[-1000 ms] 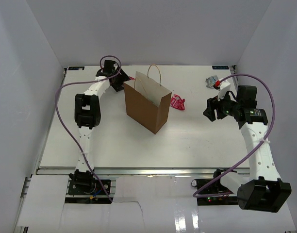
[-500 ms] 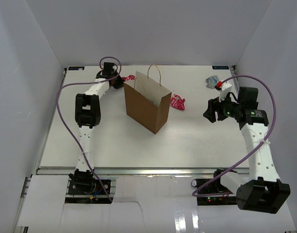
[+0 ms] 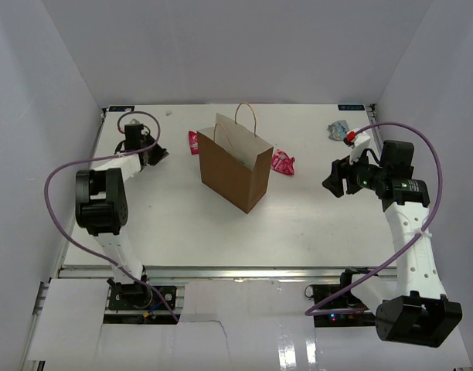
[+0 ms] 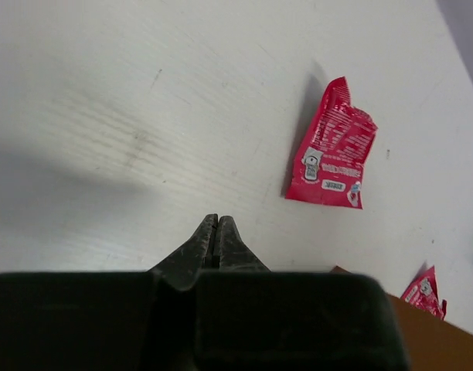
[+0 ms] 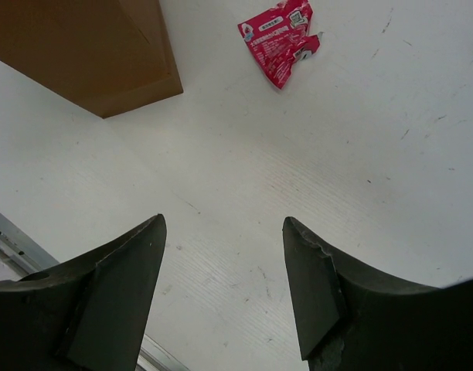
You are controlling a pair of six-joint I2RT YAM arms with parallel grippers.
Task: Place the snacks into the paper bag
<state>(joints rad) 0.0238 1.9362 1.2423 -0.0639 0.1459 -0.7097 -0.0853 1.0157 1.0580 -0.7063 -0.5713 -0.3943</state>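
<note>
The left end effector (image 4: 216, 232) has its two fingers pressed together, with only a thin seam between them and nothing caught in the seam. It points down at bare bench (image 4: 105, 93); the tips are clear of the surface. Beyond the tips and off to one side lies the left red packet (image 4: 331, 151), flat on the bench and clear of the fingers. In the overhead view this end effector sits toward the far left part of the bench. That packet lies between it and the paper bag (image 3: 235, 166), just beside the bag's left wall.

The paper bag stands upright near the middle of the bench. Its mouth is open and a thin handle loops above its far rim.

The right end effector (image 5: 222, 226) is spread wide, its fingers well apart and gripping nothing; only bench shows between them. In the overhead view it hangs over the right part of the bench, well apart from the bag, with its fingers turned toward the bag. Its wrist view shows the bag's brown wall and lower corner at the upper left. The right red packet (image 5: 281, 42) lies crumpled on the bench near that side of the bag, and no contact with the bag can be seen. This packet is also well ahead of the open fingers.

A blue-silver packet (image 3: 338, 128) lies near the far right corner of the bench, beyond the right end effector and apart from it.
</note>
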